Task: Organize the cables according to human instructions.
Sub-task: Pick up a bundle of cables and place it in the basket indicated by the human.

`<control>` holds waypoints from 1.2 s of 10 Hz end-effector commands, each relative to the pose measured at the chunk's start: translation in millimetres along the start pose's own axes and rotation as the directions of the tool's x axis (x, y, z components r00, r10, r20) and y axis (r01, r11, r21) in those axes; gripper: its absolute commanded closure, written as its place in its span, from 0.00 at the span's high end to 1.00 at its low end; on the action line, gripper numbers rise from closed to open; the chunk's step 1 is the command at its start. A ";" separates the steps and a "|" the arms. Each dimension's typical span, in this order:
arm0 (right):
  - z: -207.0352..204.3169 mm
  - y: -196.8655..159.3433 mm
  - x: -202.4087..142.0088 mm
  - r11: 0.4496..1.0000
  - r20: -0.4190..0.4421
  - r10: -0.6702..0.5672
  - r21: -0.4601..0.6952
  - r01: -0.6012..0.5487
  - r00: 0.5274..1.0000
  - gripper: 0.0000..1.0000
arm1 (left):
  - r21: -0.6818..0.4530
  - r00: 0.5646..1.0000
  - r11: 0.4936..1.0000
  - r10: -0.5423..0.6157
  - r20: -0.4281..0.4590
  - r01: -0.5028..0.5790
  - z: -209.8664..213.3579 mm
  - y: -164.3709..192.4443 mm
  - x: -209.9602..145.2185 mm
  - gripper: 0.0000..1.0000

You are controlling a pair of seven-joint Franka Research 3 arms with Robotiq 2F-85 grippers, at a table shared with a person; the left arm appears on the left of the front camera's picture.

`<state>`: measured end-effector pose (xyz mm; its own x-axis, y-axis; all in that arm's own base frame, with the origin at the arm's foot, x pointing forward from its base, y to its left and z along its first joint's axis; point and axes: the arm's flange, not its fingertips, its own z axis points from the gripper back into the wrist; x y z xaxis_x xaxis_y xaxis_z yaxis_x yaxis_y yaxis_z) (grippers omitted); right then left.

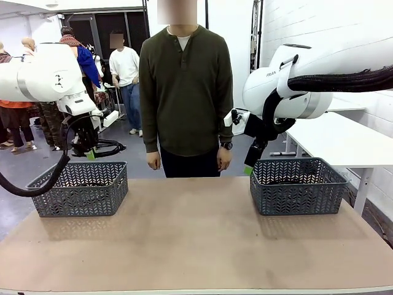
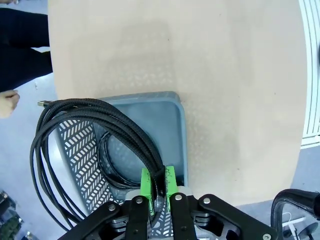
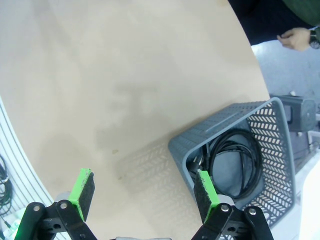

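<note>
Hanging above the left basket (image 2: 172,107), your left gripper (image 2: 158,184) pinches a cable coil (image 2: 85,145), ready for dropping; your right gripper (image 3: 145,196) stands spread.

Held cable (image 2: 75,150) coil cut off.

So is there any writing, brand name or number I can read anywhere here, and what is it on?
"FRANKA", small dark print on the right arm's white housing: only partly legible, the reading is a guess.
A small dark mark on the left arm's white housing: too small to read.
The baskets, cables and table show no writing.
</note>
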<state>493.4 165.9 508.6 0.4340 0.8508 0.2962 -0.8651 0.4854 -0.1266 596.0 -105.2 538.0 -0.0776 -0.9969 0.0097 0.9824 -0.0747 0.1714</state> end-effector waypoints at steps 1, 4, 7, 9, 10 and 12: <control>0.3 0.6 0.1 1.000 -0.005 0.000 0.000 0.000 1.000 1.00 | 0.005 1.000 1.000 -0.016 -0.004 0.017 2.7 -0.2 7.7 0.00; 0.3 0.6 0.1 1.000 -0.005 0.000 0.000 0.000 1.000 1.00 | 0.005 1.000 1.000 -0.016 -0.004 0.017 2.7 -0.2 7.7 0.00; 0.3 0.6 0.1 1.000 -0.005 0.000 0.000 0.000 1.000 1.00 | 0.003 1.000 1.000 -0.005 -0.013 0.005 -2.3 -3.1 -2.4 0.00; 0.3 0.6 0.1 1.000 -0.005 0.000 0.000 0.000 1.000 1.00 | 0.016 0.999 1.000 0.009 -0.040 -0.009 -8.6 -9.5 -25.2 0.00; 0.3 0.6 0.1 1.000 -0.005 0.000 0.000 0.000 1.000 1.00 | 0.024 0.999 1.000 0.018 -0.038 -0.017 -12.8 -11.1 -36.1 0.00; 0.3 0.6 0.1 1.000 -0.005 0.000 0.000 0.000 1.000 1.00 | 0.023 0.999 0.999 0.037 -0.034 -0.037 -23.8 -6.2 -52.5 0.00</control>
<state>493.4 165.9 508.7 0.4340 0.8508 0.2963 -0.8651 0.4854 -0.1266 600.8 -59.1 518.3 -0.0160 -0.9998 -0.0100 0.9851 -0.0174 0.1709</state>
